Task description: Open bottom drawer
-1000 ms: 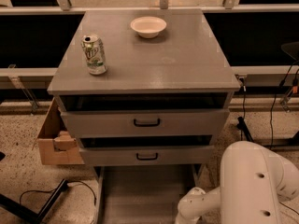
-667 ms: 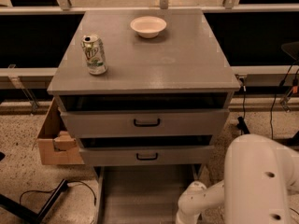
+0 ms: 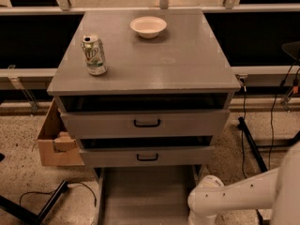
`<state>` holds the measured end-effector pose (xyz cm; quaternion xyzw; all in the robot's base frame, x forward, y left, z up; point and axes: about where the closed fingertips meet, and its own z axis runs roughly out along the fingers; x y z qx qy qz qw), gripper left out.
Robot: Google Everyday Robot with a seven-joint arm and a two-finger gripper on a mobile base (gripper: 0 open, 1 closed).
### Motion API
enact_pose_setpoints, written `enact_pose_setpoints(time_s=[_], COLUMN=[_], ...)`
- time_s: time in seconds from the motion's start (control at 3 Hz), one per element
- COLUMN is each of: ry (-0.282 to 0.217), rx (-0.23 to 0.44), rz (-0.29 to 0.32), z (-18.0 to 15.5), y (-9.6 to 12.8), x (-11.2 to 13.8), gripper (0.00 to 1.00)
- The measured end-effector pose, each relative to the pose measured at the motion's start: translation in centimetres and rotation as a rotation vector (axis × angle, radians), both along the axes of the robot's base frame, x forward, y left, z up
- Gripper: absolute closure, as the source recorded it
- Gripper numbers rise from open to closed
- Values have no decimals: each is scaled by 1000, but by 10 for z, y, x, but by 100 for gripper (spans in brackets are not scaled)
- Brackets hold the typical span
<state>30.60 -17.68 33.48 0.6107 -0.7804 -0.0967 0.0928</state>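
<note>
The grey cabinet [image 3: 145, 60] has two taller drawer fronts [image 3: 146, 123] with black loop handles, both slightly ajar. Below them the bottom drawer [image 3: 145, 196] stands pulled out toward me, showing its plain grey interior. Its front panel and handle lie below the picture's lower edge. My white arm [image 3: 234, 198] reaches in from the lower right, and its wrist [image 3: 205, 205] sits beside the drawer's right wall. The gripper itself is below the frame edge, out of view.
A green-and-white soda can [image 3: 94, 55] and a white bowl [image 3: 148, 26] stand on the cabinet top. A cardboard box [image 3: 54, 142] sits on the floor at the left. Black stand legs [image 3: 35, 207] and cables [image 3: 272, 121] lie on the speckled floor at both sides.
My arm's bulky upper link has swung right, mostly out of the picture, leaving the slimmer forearm and wrist by the drawer. The bottom drawer stays pulled out.
</note>
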Motion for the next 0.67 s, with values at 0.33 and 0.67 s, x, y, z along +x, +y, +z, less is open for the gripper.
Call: enact_pose_setpoints(time_s=[0.33, 0.67], ry=[-26, -138], rx=[4, 35], rz=[42, -6], z=[59, 116], y=[-20, -50], x=[-36, -54], gripper=[0, 0])
